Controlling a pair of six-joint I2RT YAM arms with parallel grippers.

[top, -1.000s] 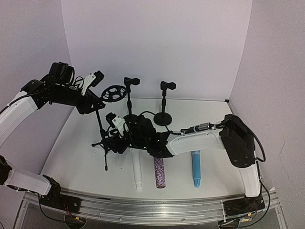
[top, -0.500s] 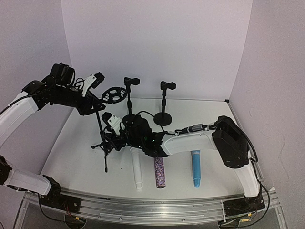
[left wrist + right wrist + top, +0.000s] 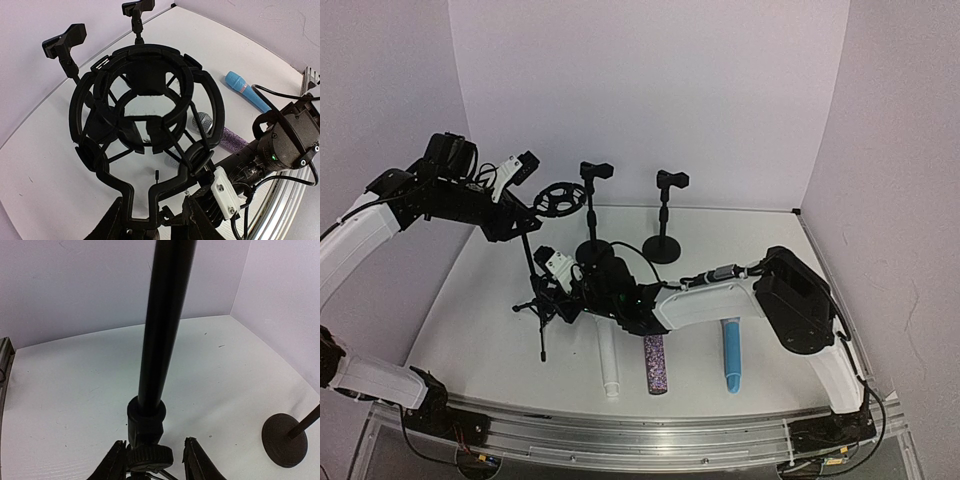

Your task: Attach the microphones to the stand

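Note:
A black tripod stand (image 3: 538, 300) stands left of centre with a round black shock mount (image 3: 558, 197) on top. My left gripper (image 3: 527, 208) is shut on the mount's base; in the left wrist view the mount (image 3: 145, 100) fills the frame above my gripper (image 3: 155, 220). My right gripper (image 3: 550, 295) is open around the stand's lower pole (image 3: 160, 330), its fingers on either side of the knob (image 3: 148, 456). The white microphone (image 3: 607, 355), the purple-glitter microphone (image 3: 654, 362) and the light blue microphone (image 3: 731, 352) lie side by side on the table at the front.
Two short black desk stands with clips (image 3: 592, 215) (image 3: 665, 215) stand at the back; one round base shows in the right wrist view (image 3: 284, 440). My right arm (image 3: 720, 295) lies across the heads of the purple and white microphones. Walls close the table on three sides.
My right gripper has shifted a little at the tripod stand's lower pole. The left arm and the microphones have not moved.

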